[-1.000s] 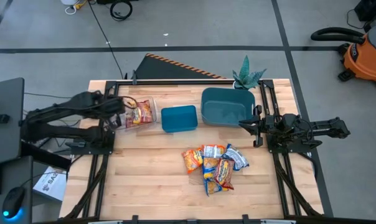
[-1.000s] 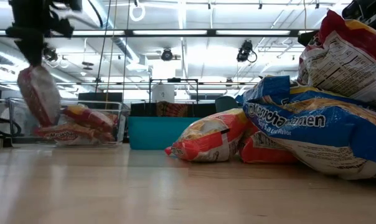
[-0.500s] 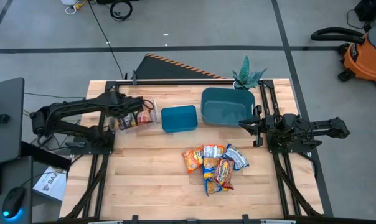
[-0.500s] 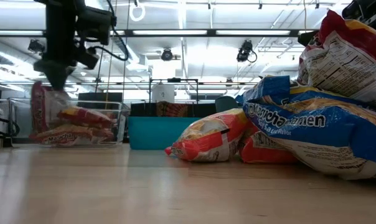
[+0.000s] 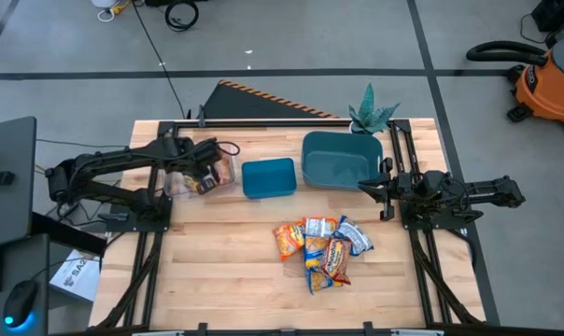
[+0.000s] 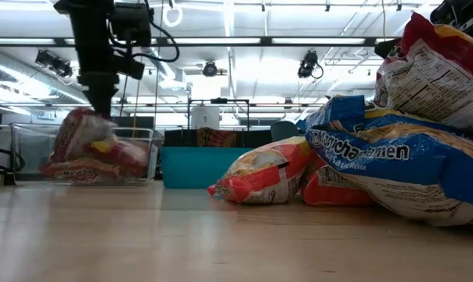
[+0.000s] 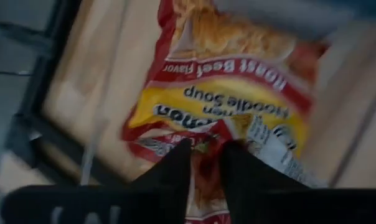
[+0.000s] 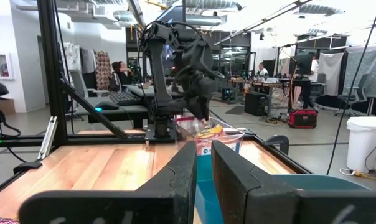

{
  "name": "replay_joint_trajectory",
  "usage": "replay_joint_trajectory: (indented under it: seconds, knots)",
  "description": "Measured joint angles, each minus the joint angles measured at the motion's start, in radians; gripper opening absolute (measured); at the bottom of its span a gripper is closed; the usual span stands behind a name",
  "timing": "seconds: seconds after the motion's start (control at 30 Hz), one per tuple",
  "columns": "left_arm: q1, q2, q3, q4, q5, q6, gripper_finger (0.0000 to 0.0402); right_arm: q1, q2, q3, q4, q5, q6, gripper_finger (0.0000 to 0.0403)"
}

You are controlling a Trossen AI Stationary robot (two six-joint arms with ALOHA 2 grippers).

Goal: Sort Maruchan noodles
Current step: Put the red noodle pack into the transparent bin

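Left gripper [image 5: 205, 174], letting go of a red Maruchan packet [image 7: 228, 112], has carried it down into the clear box [image 5: 200, 174] near the tabletop's far-left corner. Release looks under way. Pile [image 5: 321, 247] waits mid-table; right gripper [image 5: 368, 186] parked, fingers nearly together.

A robotics lab: ceiling light strips [image 6: 244, 41], computer desks [image 8: 122, 102], and a shop vacuum [image 5: 543, 79] nearby.

The wooden table [image 5: 217, 271] carries a clear box [image 5: 200, 175] at ten o'clock, a small teal bin [image 5: 268, 177] near twelve, and a teal bin [image 5: 336, 159] at one. A packet pile [image 5: 321, 246] lies at five o'clock.
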Motion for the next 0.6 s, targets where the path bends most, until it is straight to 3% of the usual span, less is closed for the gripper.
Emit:
replay_joint_trajectory:
  seconds: [0.17, 0.6]
  knots:
    - [0.000, 0.000, 0.000, 0.095, 0.111, -0.009, 0.0142, 0.000, 0.000, 0.000, 0.000, 0.000, 0.000, 0.0055]
    - [-0.020, 0.000, 0.044, 0.052, 0.034, 0.067, 0.0153, 0.000, 0.000, 0.000, 0.000, 0.000, 0.000, 0.0055]
